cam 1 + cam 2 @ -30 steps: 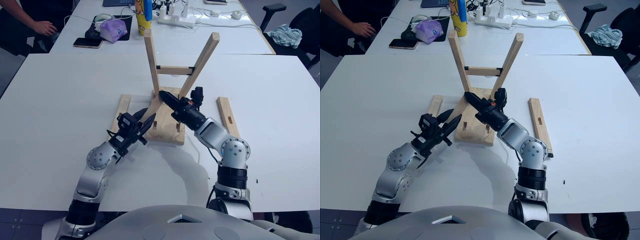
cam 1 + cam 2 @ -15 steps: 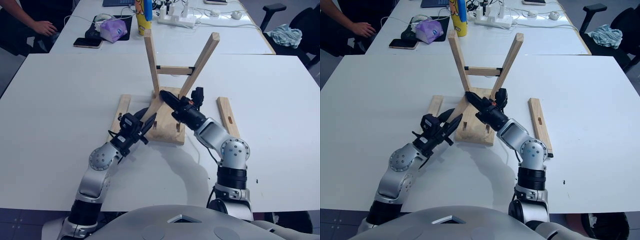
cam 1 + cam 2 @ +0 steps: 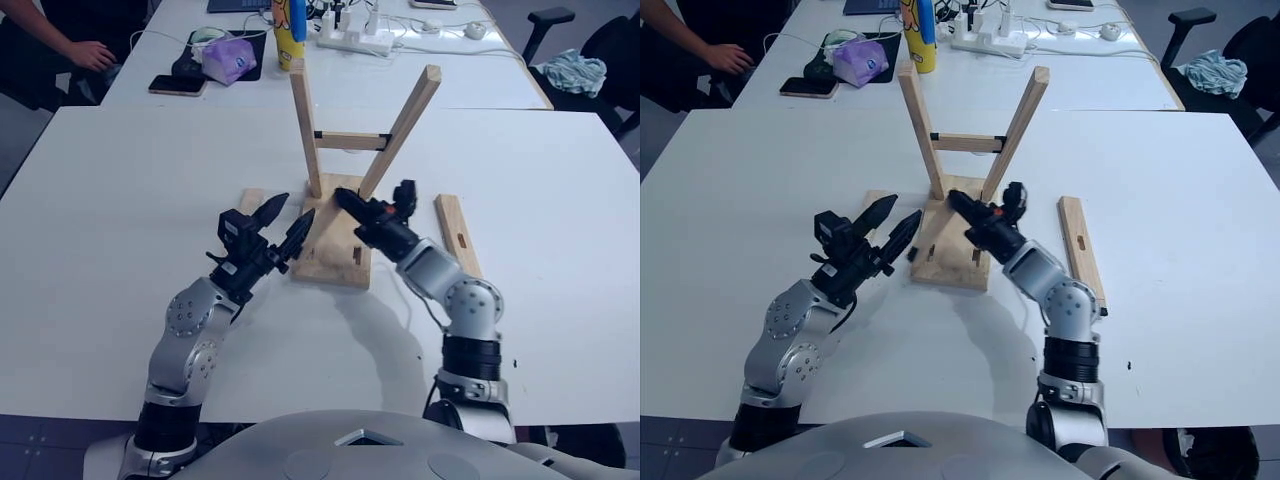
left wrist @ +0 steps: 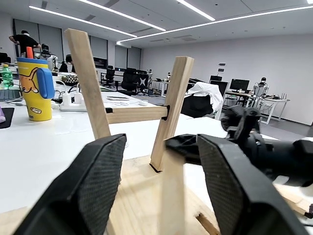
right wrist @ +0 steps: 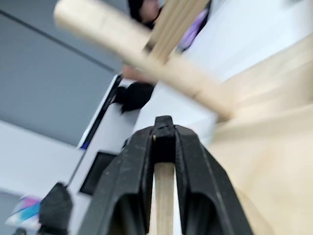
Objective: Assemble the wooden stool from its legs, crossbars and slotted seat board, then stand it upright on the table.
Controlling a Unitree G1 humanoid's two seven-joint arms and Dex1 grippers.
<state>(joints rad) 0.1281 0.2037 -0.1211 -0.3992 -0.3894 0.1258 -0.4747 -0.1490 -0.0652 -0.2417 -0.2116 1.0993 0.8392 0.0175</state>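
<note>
Seat [image 3: 336,262] lay flat on the table [image 3: 120,200], near its middle, underside up. Two legs stood in it and splayed apart toward the top: left upright [image 3: 305,130] and right upright [image 3: 403,125], joined partway up by a crossbar [image 3: 350,141]. A held crossbar hung in the air over the seat in front of the uprights, its top end pinched between the closed fingers of the right gripper [image 3: 342,198], whose arm lay across the seat's right half and covered part of it. The left gripper [image 3: 298,204] hovered at the seat's left edge with its fingers [image 4: 93,196] partly open; in the left wrist view they stood either side of the held crossbar without touching it. A spare leg [image 3: 457,232] lay flat on the table just right of the seat, apart from it. A left piece [image 3: 250,198] of wood lay just beside the seat's left edge, mostly hidden behind the left gripper, so its shape could not be told. On a second table [image 3: 450,80] behind, well apart from the stool, stood a yellow bottle [image 3: 288,30] in line with the left upright, a power strip [image 3: 350,38], a purple pouch [image 3: 228,58] and a phone [image 3: 178,85]; a cloth [image 3: 575,70] lay at the far right.
</note>
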